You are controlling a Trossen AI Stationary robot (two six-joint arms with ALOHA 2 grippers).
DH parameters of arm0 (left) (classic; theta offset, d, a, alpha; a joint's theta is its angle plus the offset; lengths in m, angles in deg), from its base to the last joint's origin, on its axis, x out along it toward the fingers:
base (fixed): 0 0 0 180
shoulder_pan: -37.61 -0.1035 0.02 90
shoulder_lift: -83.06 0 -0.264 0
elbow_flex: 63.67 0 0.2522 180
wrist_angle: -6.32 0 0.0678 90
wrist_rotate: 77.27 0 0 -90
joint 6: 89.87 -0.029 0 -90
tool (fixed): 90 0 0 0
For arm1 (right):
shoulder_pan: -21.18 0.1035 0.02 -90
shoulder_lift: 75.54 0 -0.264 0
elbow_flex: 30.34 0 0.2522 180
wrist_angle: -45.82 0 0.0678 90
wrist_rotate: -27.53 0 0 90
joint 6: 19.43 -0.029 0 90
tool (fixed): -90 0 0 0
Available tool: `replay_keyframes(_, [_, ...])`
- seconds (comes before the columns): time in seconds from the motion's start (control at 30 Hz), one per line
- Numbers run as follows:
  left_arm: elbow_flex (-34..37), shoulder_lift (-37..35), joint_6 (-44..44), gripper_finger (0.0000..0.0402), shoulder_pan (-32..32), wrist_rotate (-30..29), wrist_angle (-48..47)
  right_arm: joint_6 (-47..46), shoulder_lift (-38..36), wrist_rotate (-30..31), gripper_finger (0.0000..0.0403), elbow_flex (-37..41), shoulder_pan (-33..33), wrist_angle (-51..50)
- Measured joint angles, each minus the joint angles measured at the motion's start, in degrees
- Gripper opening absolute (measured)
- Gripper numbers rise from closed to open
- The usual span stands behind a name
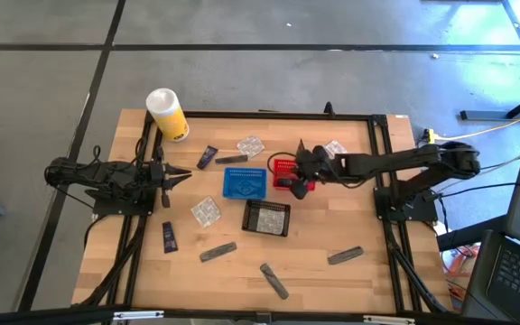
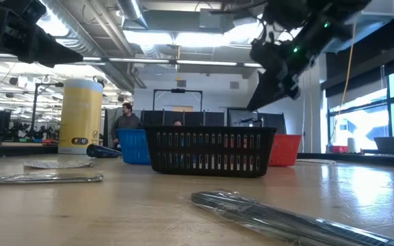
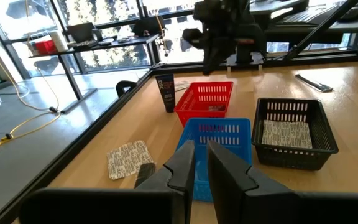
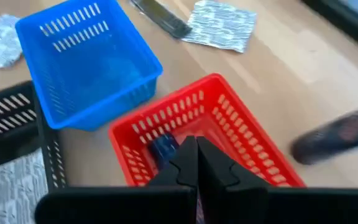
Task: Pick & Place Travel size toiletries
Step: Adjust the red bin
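Observation:
The travel size toiletries lie scattered on the wooden table: grey tubes (image 1: 218, 251) (image 1: 274, 280) (image 1: 345, 256) (image 1: 231, 160), navy tubes (image 1: 168, 236) (image 1: 207, 157), and clear packets (image 1: 206, 211) (image 1: 251, 145) (image 1: 335, 149). A small blue item (image 4: 164, 148) lies in the red basket (image 1: 284, 166). A packet (image 3: 289, 134) lies in the black basket (image 1: 267, 218). My right gripper (image 4: 196, 155) hangs shut and empty above the red basket. My left gripper (image 3: 201, 163) waits at the table's left, raised, with a narrow gap between its fingers and nothing in it.
The blue basket (image 1: 244, 182) stands between the two grippers, left of the red one. A white-and-yellow canister (image 1: 166, 113) stands upright at the far left corner. A dark tube (image 4: 340, 137) lies beside the red basket. People show in the room behind (image 2: 126, 116).

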Motion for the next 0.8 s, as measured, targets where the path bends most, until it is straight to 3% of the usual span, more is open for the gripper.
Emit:
replay_keyframes(0.2, [0.0,0.0,0.0,0.0038,0.0,0.1,0.1,0.2,4.5,-4.7,0.0,-0.7,0.1,5.1])
replay_keyframes(0.8, [0.0,0.0,0.0,0.0038,0.0,0.3,0.1,-2.8,12.3,-5.3,0.0,-0.7,0.8,9.4])
